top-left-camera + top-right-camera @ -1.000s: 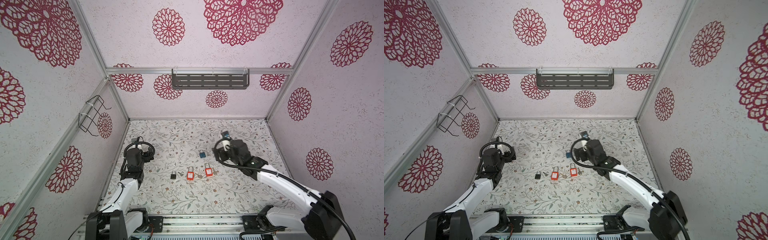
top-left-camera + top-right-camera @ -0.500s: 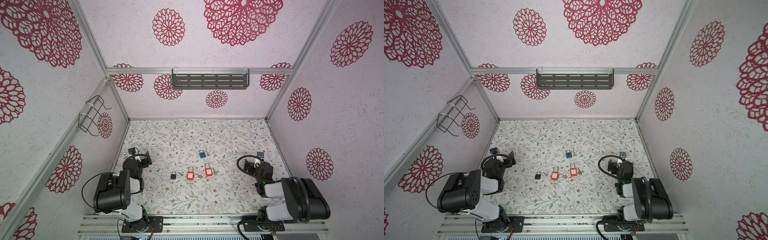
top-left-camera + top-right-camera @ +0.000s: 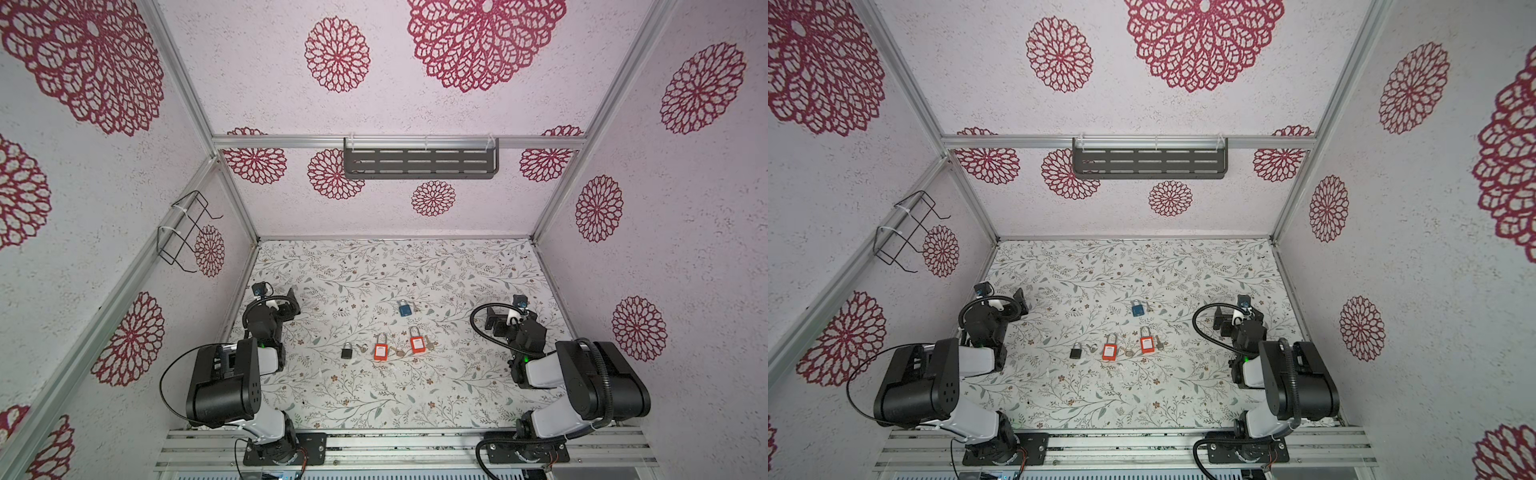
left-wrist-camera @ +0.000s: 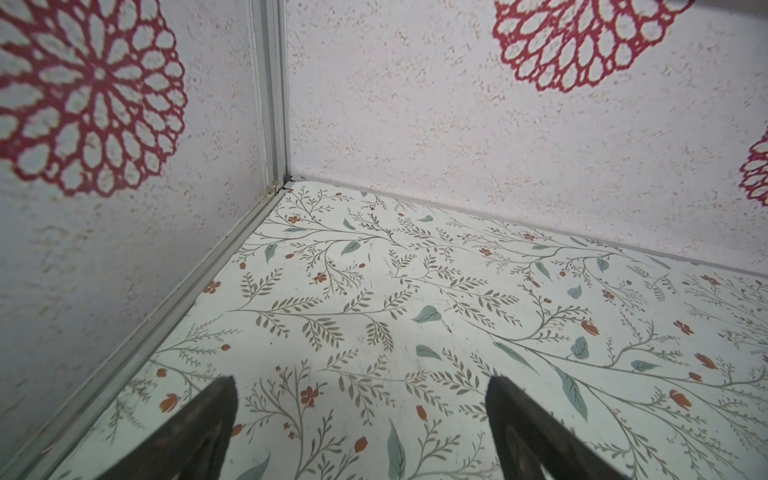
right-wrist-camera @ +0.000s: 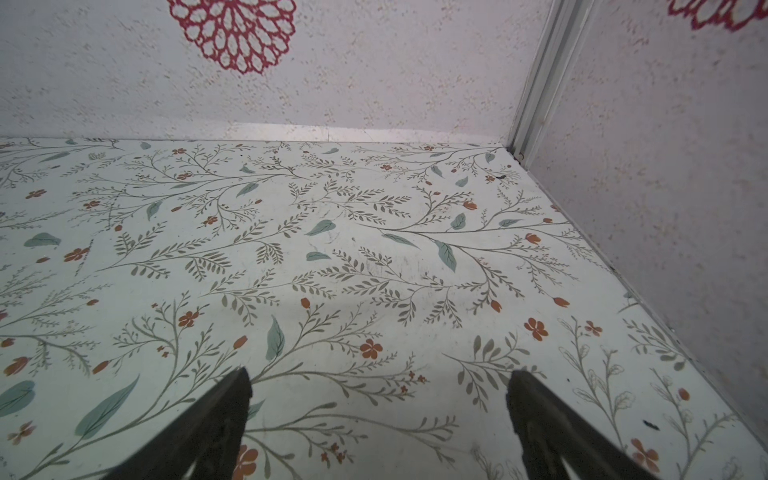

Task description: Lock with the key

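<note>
Several padlocks lie mid-table in both top views: a blue lock (image 3: 404, 308), a black lock (image 3: 346, 351) and two orange-red locks (image 3: 379, 351) (image 3: 417, 344). A small metal key lies beside each, for example a key (image 3: 417, 308) by the blue lock and a key (image 3: 400, 353) between the red ones. My left gripper (image 3: 291, 307) rests low at the table's left edge, open and empty (image 4: 361, 386). Near the right edge my right gripper (image 3: 493, 322) is also open and empty (image 5: 378, 380). Neither wrist view shows a lock or key.
Patterned walls close in the floral table (image 3: 374, 270) on three sides. A dark slotted shelf (image 3: 419, 163) hangs on the back wall and a wire rack (image 3: 185, 232) on the left wall. Both arms sit folded near the front rail (image 3: 395, 444).
A second ago both arms reached out, the right one over the table's middle near the locks. Both have drawn back to folded poses at the sides. The locks and keys have not moved.
</note>
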`<action>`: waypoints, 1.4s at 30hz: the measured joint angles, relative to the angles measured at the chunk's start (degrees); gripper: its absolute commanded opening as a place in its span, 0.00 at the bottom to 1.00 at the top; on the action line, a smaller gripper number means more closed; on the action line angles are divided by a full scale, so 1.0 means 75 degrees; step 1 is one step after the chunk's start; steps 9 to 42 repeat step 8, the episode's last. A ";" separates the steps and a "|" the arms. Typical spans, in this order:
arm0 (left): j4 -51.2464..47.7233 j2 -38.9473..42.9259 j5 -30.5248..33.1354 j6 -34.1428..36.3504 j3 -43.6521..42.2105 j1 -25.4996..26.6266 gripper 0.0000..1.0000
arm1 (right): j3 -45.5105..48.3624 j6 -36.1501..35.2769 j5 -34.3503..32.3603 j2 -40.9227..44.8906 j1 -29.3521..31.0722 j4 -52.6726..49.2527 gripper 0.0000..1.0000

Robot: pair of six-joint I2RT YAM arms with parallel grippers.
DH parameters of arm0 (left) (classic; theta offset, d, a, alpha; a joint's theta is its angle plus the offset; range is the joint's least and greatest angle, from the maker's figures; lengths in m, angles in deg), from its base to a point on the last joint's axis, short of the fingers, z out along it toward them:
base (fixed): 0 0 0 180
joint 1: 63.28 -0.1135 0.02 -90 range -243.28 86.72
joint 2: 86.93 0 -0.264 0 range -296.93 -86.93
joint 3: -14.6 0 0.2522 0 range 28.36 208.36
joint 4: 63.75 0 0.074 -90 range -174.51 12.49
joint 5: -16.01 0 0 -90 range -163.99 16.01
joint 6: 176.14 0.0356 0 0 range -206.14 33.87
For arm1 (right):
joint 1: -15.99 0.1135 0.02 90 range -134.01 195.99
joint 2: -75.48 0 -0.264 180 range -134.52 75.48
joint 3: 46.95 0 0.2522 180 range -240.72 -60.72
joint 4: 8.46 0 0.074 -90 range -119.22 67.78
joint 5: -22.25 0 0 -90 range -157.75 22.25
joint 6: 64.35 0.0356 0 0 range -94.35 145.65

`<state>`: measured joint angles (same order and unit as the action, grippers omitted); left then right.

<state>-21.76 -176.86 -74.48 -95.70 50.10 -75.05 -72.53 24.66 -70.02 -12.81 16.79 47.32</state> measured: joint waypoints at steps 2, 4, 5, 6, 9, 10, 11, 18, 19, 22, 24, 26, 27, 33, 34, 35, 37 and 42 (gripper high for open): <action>-0.0140 0.0000 0.0032 0.0009 0.0029 0.0041 0.97 | -0.0015 -0.0015 0.0026 0.0000 0.0000 -0.0026 0.99; -0.0239 0.0000 0.0108 0.0017 0.0082 0.0090 0.97 | -0.0055 -0.0017 0.0079 0.0000 0.0000 -0.0058 0.99; -0.0294 0.0000 0.0163 0.0038 0.0119 0.0125 0.97 | -0.0073 -0.0017 0.0099 0.0000 0.0000 -0.0061 0.99; -0.0356 0.0000 0.0195 0.0058 0.0154 0.0160 0.97 | -0.0090 -0.0017 0.0125 0.0000 -0.0003 -0.0058 0.99; -0.0478 0.0000 0.0341 0.0122 0.0227 0.0268 0.97 | -0.0099 -0.0015 0.0152 0.0000 -0.0009 -0.0058 0.99; -0.0478 0.0000 0.0341 0.0122 0.0227 0.0268 0.97 | -0.0099 -0.0015 0.0152 0.0000 -0.0009 -0.0058 0.99; -0.0478 0.0000 0.0341 0.0122 0.0227 0.0268 0.97 | -0.0099 -0.0015 0.0152 0.0000 -0.0009 -0.0058 0.99; -0.0478 0.0000 0.0341 0.0122 0.0227 0.0268 0.97 | -0.0099 -0.0015 0.0152 0.0000 -0.0009 -0.0058 0.99; -0.0478 0.0000 0.0341 0.0122 0.0227 0.0268 0.97 | -0.0099 -0.0015 0.0152 0.0000 -0.0009 -0.0058 0.99; -0.0478 0.0000 0.0341 0.0122 0.0227 0.0268 0.97 | -0.0099 -0.0015 0.0152 0.0000 -0.0009 -0.0058 0.99; -0.0478 0.0000 0.0341 0.0122 0.0227 0.0268 0.97 | -0.0099 -0.0015 0.0152 0.0000 -0.0009 -0.0058 0.99; -0.0478 0.0000 0.0341 0.0122 0.0227 0.0268 0.97 | -0.0099 -0.0015 0.0152 0.0000 -0.0009 -0.0058 0.99; -0.0478 0.0000 0.0341 0.0122 0.0227 0.0268 0.97 | -0.0099 -0.0015 0.0152 0.0000 -0.0009 -0.0058 0.99; -0.0478 0.0000 0.0341 0.0122 0.0227 0.0268 0.97 | -0.0099 -0.0015 0.0152 0.0000 -0.0009 -0.0058 0.99; -0.0478 0.0000 0.0341 0.0122 0.0227 0.0268 0.97 | -0.0099 -0.0015 0.0152 0.0000 -0.0009 -0.0058 0.99; -0.0478 0.0000 0.0341 0.0122 0.0227 0.0268 0.97 | -0.0099 -0.0015 0.0152 0.0000 -0.0009 -0.0058 0.99; -0.0478 0.0000 0.0341 0.0122 0.0227 0.0268 0.97 | -0.0099 -0.0015 0.0152 0.0000 -0.0009 -0.0058 0.99; -0.0478 0.0000 0.0341 0.0122 0.0227 0.0268 0.97 | -0.0099 -0.0015 0.0152 0.0000 -0.0009 -0.0058 0.99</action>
